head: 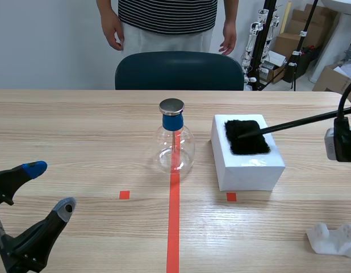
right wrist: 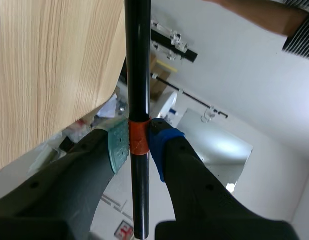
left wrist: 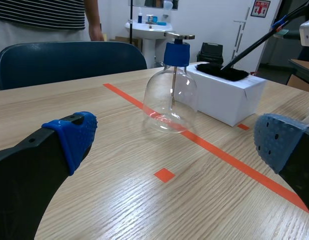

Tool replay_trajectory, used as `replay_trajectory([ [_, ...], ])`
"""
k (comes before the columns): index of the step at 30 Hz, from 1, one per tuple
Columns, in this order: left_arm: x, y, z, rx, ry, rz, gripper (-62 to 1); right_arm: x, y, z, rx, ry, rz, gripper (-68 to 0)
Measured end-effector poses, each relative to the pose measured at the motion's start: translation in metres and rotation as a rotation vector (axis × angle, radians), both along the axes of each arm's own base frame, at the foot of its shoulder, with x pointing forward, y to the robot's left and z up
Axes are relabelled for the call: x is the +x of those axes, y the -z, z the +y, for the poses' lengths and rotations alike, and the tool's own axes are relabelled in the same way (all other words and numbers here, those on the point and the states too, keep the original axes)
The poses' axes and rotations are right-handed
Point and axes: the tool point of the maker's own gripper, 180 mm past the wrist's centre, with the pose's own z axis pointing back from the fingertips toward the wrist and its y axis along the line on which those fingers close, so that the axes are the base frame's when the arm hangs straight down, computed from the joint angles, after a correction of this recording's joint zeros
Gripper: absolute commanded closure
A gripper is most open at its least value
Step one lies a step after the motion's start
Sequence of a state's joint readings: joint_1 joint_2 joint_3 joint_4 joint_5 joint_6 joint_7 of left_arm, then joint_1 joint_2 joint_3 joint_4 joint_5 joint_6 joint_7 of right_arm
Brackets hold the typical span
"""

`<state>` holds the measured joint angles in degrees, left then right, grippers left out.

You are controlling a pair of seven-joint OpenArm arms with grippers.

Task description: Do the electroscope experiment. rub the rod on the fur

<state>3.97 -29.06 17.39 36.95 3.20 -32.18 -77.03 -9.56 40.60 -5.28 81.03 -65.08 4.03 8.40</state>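
Two fingers of the left gripper point(head: 50, 187) stand wide apart, low over the table point(head: 79, 131), holding nothing. Mid-table, a glass flask point(head: 174, 145) with a blue stopper and a metal cap holds a thin stem. Beside it a white box point(head: 252, 168) carries black fur point(head: 247, 137) on top, and the tip of the black rod point(head: 300, 121) rests on the fur.

Left wrist view: the flask stands ahead of the spread fingers, with the box beyond it.

Right wrist view: the right gripper point(right wrist: 139, 142) is clamped on the rod at its orange band.
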Motion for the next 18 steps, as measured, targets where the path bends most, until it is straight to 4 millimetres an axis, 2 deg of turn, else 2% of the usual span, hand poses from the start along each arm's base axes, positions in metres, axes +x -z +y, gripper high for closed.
replay_trajectory([
  [3, 0.000, 0.000, 0.000, 0.000, 0.000, 0.000, -62.3, -0.001, 0.000, -0.018, -0.036, 0.095, 0.006, 0.1],
  [7, 0.000, 0.000, 0.000, 0.000, 0.000, 0.000, -62.3, -0.002, 0.002, -0.019, -0.040, 0.100, 0.016, 0.0],
  [15, 0.000, 0.000, 0.000, 0.000, 0.000, 0.000, -62.3, -0.002, 0.001, 0.009, -0.003, -0.051, 0.047, 0.1],
  [18, 0.000, 0.000, 0.000, 0.000, 0.000, 0.000, -62.3, -0.001, -0.001, 0.011, 0.001, -0.053, 0.042, 0.0],
])
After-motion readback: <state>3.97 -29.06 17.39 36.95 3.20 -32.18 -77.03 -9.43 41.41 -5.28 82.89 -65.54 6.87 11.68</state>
